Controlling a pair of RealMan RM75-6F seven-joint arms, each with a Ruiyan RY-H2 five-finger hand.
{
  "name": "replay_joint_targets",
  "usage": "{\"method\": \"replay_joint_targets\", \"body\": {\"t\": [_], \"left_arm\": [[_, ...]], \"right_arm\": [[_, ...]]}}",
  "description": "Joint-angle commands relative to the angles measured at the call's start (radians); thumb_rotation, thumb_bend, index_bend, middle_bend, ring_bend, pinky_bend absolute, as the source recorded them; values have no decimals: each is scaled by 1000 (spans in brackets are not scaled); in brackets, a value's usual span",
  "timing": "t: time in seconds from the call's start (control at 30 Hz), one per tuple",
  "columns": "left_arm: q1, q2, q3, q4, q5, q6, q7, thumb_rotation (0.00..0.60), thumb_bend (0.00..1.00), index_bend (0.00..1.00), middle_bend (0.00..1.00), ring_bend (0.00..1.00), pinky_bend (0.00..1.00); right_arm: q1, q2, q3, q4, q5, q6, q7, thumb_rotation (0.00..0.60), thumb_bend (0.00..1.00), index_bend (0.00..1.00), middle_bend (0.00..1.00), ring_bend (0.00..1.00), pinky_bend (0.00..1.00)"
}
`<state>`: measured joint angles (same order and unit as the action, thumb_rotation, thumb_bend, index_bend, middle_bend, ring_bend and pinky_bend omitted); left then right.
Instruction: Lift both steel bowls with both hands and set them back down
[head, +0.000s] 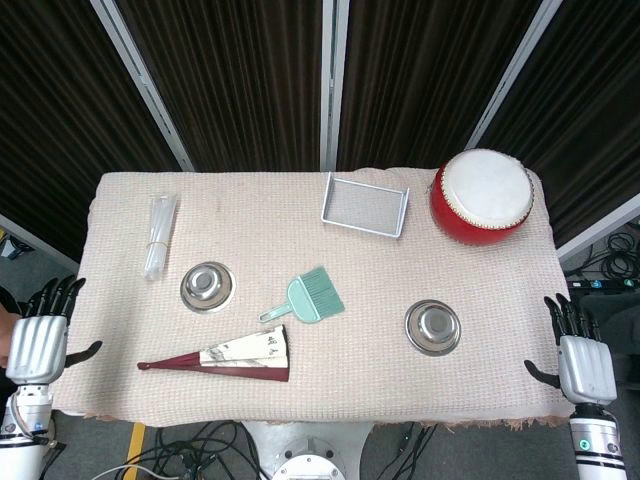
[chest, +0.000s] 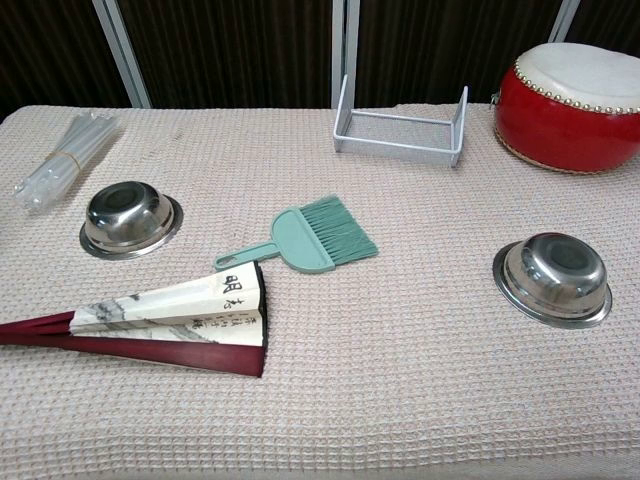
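Two steel bowls stand upside down on the cloth-covered table. One steel bowl (head: 207, 286) (chest: 130, 217) is at the left; the other steel bowl (head: 433, 327) (chest: 553, 277) is at the right front. My left hand (head: 40, 335) hangs off the table's left edge, fingers apart and holding nothing. My right hand (head: 577, 357) hangs off the right edge, likewise spread and holding nothing. Both hands are well apart from the bowls and show only in the head view.
Between the bowls lie a teal hand brush (head: 307, 297) (chest: 305, 238) and a half-open paper fan (head: 232, 356) (chest: 160, 320). A wire rack (head: 365, 204) (chest: 402, 127), a red drum (head: 482, 196) (chest: 573, 105) and a bundle of clear straws (head: 158, 235) (chest: 60, 158) sit toward the back.
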<state>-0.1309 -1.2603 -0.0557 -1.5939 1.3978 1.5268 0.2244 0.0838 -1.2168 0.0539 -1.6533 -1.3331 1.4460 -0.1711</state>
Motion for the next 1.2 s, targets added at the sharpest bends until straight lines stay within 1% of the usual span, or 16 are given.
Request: {"method": "replay_joint_targets", "body": {"t": [0.03, 0.23, 0.33, 0.5, 0.57, 0.6, 0.63, 0.7, 0.83, 0.97, 1.03, 1.2], "left_arm": [[-5, 1, -5, 3, -6, -15, -5, 600, 0, 118, 80, 56, 170], [-14, 0, -12, 0, 8, -28, -19, 600, 0, 118, 81, 56, 174], [-31, 6, -18, -2, 11, -53, -22, 600, 0, 118, 80, 56, 189], [-114, 23, -37, 11, 8, -186, -32, 600, 0, 118, 81, 56, 212], [-156, 34, -43, 18, -23, -276, -35, 600, 0, 118, 81, 56, 223], [-184, 43, -47, 18, -54, -343, -31, 600, 0, 118, 82, 56, 228], [-204, 48, -50, 18, -74, -387, -30, 600, 0, 118, 82, 56, 233], [-249, 45, -61, 42, -102, -464, -28, 600, 0, 118, 84, 56, 234], [-317, 7, -79, 114, -128, -554, -34, 600, 0, 118, 86, 56, 235], [-367, -33, -87, 175, -144, -622, -65, 600, 0, 118, 96, 57, 253], [-387, -48, -87, 195, -144, -644, -73, 600, 0, 118, 98, 57, 278], [-418, -61, -78, 189, -127, -662, -60, 600, 0, 127, 104, 76, 300]], "right_arm": [[3, 2, 5, -4, 3, -6, -4, 600, 59, 0, 0, 0, 0], [12, 4, 6, -11, 3, -33, -2, 600, 60, 0, 0, 0, 0], [22, 14, 10, -27, 10, -60, 12, 600, 61, 0, 0, 0, 0], [83, 45, 27, -79, 53, -164, -52, 600, 64, 0, 0, 0, 0], [125, 56, 38, -107, 105, -234, -116, 600, 71, 0, 0, 0, 0], [150, 55, 46, -121, 142, -272, -153, 600, 72, 0, 0, 0, 0], [169, 53, 51, -129, 168, -299, -176, 600, 73, 0, 0, 0, 0], [210, 41, 64, -140, 229, -357, -214, 600, 74, 0, 0, 0, 0], [277, -1, 79, -123, 314, -428, -264, 600, 74, 0, 0, 0, 0], [323, -75, 78, -62, 347, -447, -303, 600, 73, 0, 0, 0, 0], [345, -104, 74, -45, 373, -466, -321, 600, 73, 0, 0, 0, 0], [393, -140, 63, -25, 433, -504, -363, 600, 74, 0, 0, 0, 0]]}}
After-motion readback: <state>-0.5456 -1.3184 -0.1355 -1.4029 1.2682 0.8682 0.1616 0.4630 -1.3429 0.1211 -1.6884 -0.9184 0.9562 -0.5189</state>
